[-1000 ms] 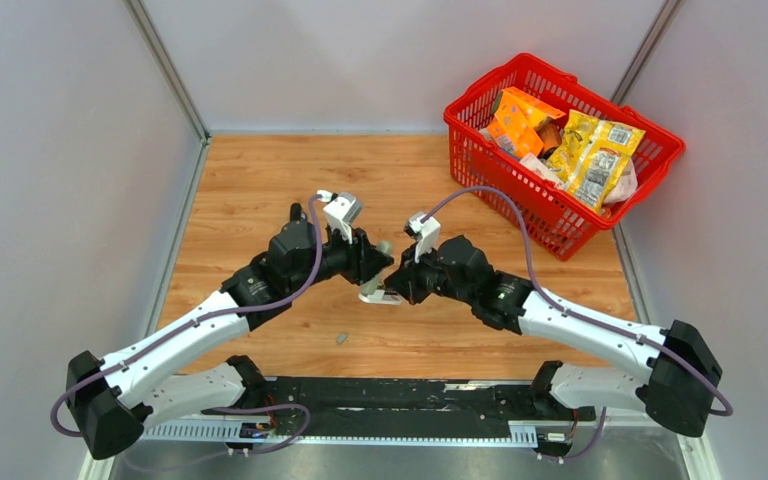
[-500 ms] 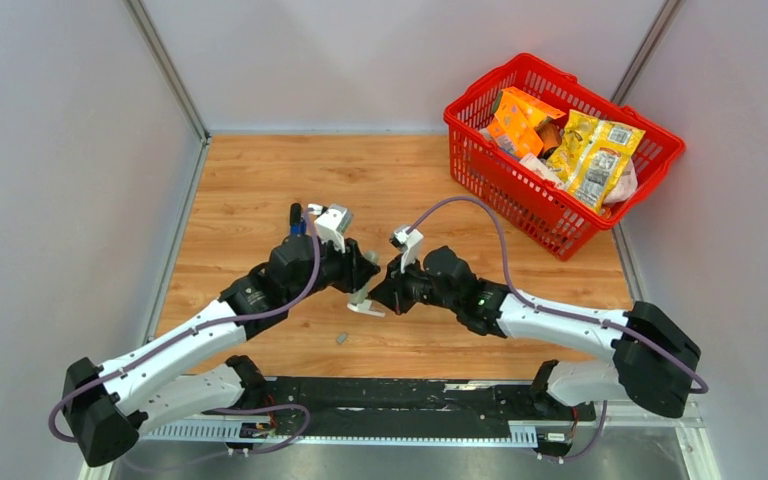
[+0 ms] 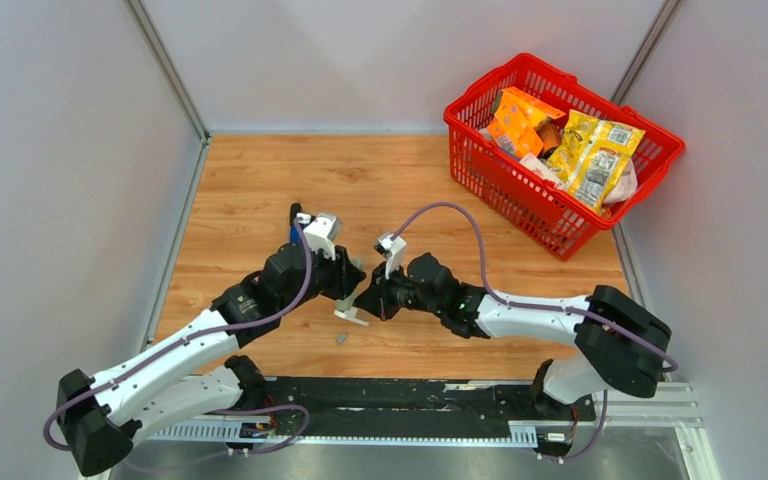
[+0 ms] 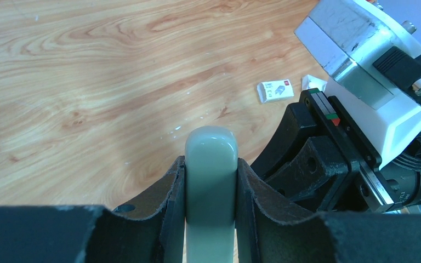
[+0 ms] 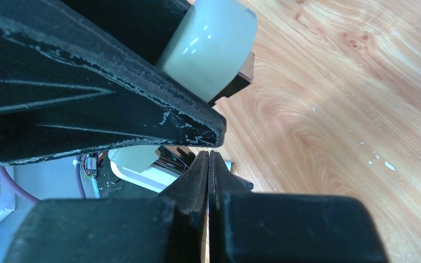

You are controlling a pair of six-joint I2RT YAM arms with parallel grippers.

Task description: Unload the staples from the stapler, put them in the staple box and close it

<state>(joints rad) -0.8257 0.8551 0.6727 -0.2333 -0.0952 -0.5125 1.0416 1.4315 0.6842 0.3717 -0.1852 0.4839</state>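
The stapler (image 3: 352, 316) has sunk lower and drifted towards the arms' bases, clamped in the left hand (image 4: 210, 164). The right hand (image 5: 209, 164), pinched shut on nothing visible, followed alongside. Just nearside of the stapler a grey strip (image 3: 341, 339) (staples, probably) lies on the tabletop (image 3: 260, 190), so some unloading looks done.

Pale stapler (image 4: 210, 181) held; staples (image 3: 341, 338), perhaps, nearby.

A: What carries everything?

B: A light wooden counter (image 3: 260, 180), its grain running side to side.

A: What lies on it?

B: A red plastic basket (image 3: 488, 85) holding snack packets (image 3: 600, 150) sits at the far right corner. A tiny grey strip of staples (image 3: 341, 338) lies close to the near edge, left of centre. A small white printed box (image 4: 276, 90) lies flat on the wood.
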